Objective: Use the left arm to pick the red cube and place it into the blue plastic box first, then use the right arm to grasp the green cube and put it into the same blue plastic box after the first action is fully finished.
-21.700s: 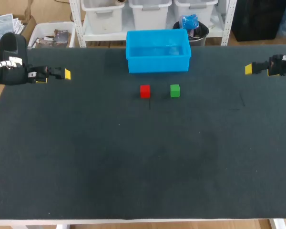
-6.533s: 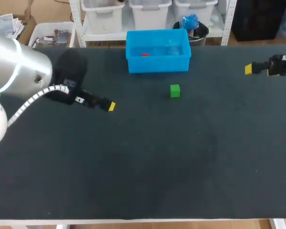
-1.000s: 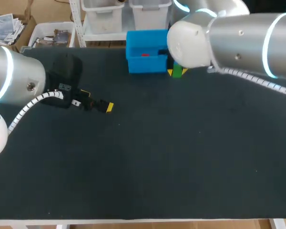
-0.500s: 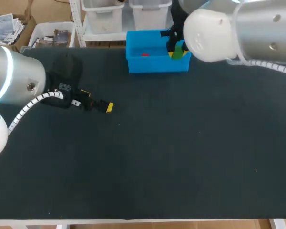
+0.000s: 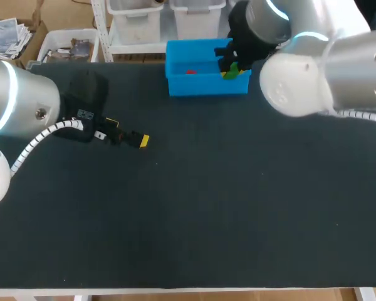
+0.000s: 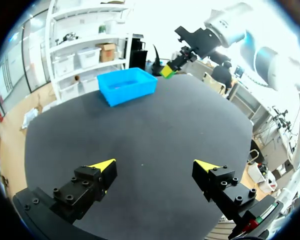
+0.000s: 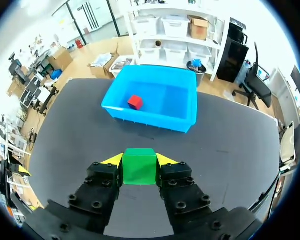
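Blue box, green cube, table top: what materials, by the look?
By looks only: blue box is likely moulded plastic, with thin even walls and a soft sheen. The green cube is matte, one flat colour, crisp edges; painted wood or plastic, can't tell which. The table top is dark and matte with no glare, perhaps a fabric or foam mat.

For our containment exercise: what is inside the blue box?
Only the red cube shows inside the blue box; its near wall hides some floor. The right end effector holds the green cube.

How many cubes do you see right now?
2. The red cube lies inside the blue box; the green cube is clamped in the right jaws near that box. None seems hidden.
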### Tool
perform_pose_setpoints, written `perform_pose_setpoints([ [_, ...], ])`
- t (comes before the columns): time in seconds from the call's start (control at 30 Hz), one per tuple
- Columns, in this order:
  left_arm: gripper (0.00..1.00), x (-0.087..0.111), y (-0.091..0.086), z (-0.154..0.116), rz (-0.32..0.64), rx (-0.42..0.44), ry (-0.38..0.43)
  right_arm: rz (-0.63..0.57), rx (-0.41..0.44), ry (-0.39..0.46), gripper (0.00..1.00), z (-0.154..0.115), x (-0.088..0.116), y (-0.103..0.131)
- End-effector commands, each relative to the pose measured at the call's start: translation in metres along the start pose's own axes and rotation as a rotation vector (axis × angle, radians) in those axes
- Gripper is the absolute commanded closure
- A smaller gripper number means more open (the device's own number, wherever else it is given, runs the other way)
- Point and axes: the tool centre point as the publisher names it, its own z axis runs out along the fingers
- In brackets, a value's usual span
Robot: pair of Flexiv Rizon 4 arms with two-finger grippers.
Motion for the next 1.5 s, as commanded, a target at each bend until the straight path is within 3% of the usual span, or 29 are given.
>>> perform_pose_setpoints([
  [0.03,0.00,0.002,0.003,-0.001,0.004,0.014,-0.007,-0.015,-0.007,-0.060,1.00,0.000,0.002,-0.001],
  [0.77,0.00,0.002,0.003,-0.001,0.004,0.014,-0.007,-0.015,-0.007,-0.060,1.00,0.000,0.002,-0.001],
  [1.2,0.00,0.002,0.003,-0.001,0.004,0.014,-0.007,-0.042,0.007,-0.046,1.00,0.040,-0.051,-0.005],
  [1.5,0.00,0.002,0.003,-0.001,0.004,0.014,-0.007,-0.023,0.011,-0.040,1.00,0.065,-0.080,-0.020],
])
